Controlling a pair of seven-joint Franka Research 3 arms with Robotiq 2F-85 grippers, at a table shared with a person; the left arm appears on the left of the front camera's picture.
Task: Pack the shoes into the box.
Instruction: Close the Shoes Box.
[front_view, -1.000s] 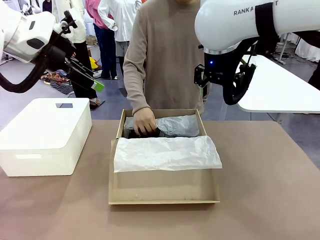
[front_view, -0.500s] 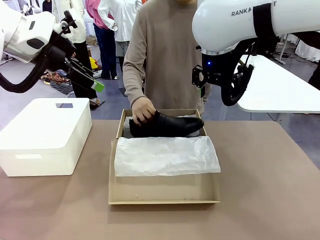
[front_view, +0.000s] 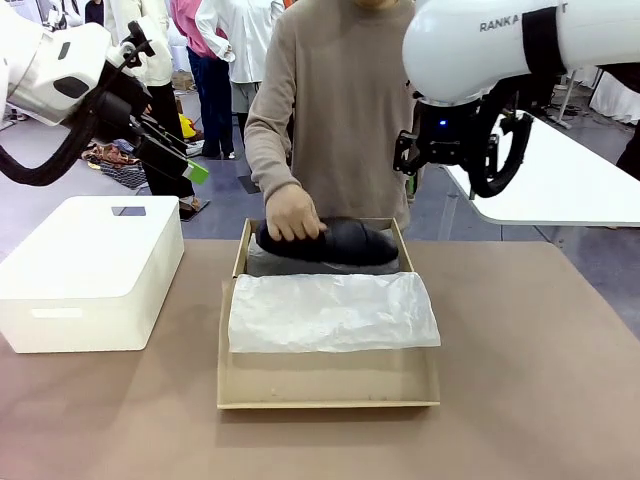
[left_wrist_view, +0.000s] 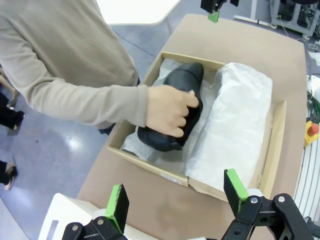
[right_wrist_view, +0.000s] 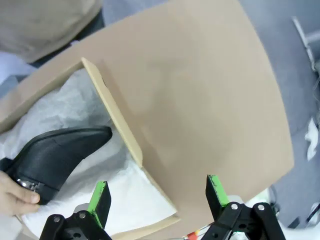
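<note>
Hand (front_view: 293, 213) is gripping a black shoe (front_view: 350, 243) inside the box (front_view: 325, 385). Right wrist view is catching its buckle (right_wrist_view: 27, 185); both my jaws are hanging released.

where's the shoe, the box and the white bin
shoe (front_view: 350, 244), front view, on its black upper
box (front_view: 325, 385), front view, on its near cardboard wall
white bin (front_view: 92, 240), front view, on its top
</note>
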